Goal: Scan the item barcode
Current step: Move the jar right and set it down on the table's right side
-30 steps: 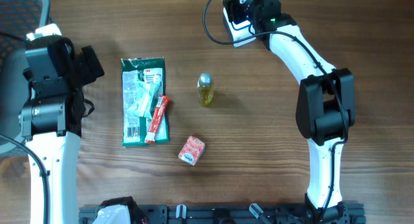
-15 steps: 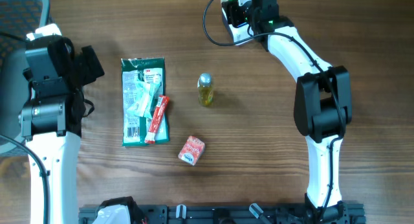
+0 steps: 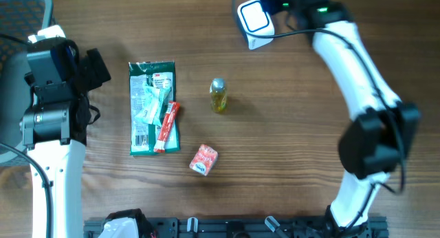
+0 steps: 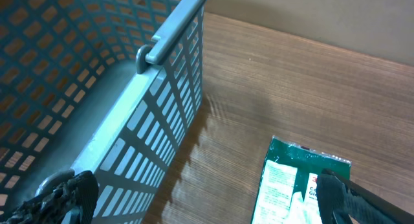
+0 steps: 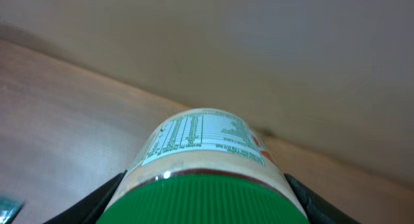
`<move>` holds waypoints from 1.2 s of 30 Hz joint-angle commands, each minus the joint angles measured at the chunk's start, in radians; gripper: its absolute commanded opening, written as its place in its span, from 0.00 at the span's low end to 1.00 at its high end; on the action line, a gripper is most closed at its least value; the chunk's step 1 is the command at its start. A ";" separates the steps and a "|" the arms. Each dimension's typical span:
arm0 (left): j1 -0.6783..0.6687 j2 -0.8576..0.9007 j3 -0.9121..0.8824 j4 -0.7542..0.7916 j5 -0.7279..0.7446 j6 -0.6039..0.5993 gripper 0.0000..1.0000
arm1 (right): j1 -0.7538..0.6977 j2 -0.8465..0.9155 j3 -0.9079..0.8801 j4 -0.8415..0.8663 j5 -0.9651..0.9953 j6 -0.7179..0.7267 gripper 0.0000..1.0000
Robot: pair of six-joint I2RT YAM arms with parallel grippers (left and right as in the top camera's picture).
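Right arm: against the overhead view of a second ago, the elbow has swung outward to the right and the wrist has moved right along the far table edge. This uncovers the white scanner unit (image 3: pixel 255 19), which the wrist previously overlapped.

Right gripper (image 5: pixel 207 208): fingers pinch a jar (image 5: pixel 202 141) by its green lid (image 5: pixel 207 197), one dark finger on each side. The jar is held off the table, near the far edge beside the scanner unit. The label face towards the wrist camera shows a nutrition panel; no barcode is visible there.

Left gripper (image 4: pixel 207 204): fingers spread wide, empty, hanging by the basket (image 4: pixel 169 36) rim, left of the green packet (image 3: pixel 152 107). No change.

The packet, red stick (image 3: pixel 167 126), small yellow bottle (image 3: pixel 218 95) and red carton (image 3: pixel 203 159) have not moved.

Assessment: the jar is probably being carried away from the scanner; the scan itself appears already done
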 commanded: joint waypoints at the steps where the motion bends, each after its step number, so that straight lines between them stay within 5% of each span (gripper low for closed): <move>1: 0.006 0.002 0.004 0.002 0.005 0.002 1.00 | -0.084 -0.040 0.010 -0.232 0.060 0.116 0.05; 8: 0.006 0.002 0.004 0.002 0.005 0.002 1.00 | -0.251 -0.037 -0.111 -0.653 0.253 0.295 0.07; 17: 0.006 0.002 0.004 0.002 0.005 0.002 1.00 | -0.389 -0.037 -0.494 -0.391 0.253 0.321 0.15; 18: 0.006 0.002 0.004 0.002 0.005 0.002 1.00 | -0.397 -0.037 -0.513 -0.371 0.253 0.323 0.25; 19: 0.006 0.002 0.004 0.002 0.005 0.002 1.00 | -0.408 -0.037 -0.533 -0.354 0.253 0.321 0.52; 22: 0.006 0.002 0.004 0.002 0.005 0.002 1.00 | -0.415 -0.039 -0.534 -0.347 0.253 0.321 0.79; 24: 0.006 0.002 0.004 0.002 0.005 0.002 1.00 | -0.415 -0.042 -0.524 -0.350 0.254 0.311 0.86; 30: 0.006 0.002 0.004 0.002 0.005 0.002 1.00 | -0.415 -0.166 -0.410 -0.418 0.316 0.313 0.96; 36: 0.006 0.002 0.004 0.002 0.005 0.002 1.00 | -0.372 -0.348 -0.361 -0.456 -0.041 0.310 0.82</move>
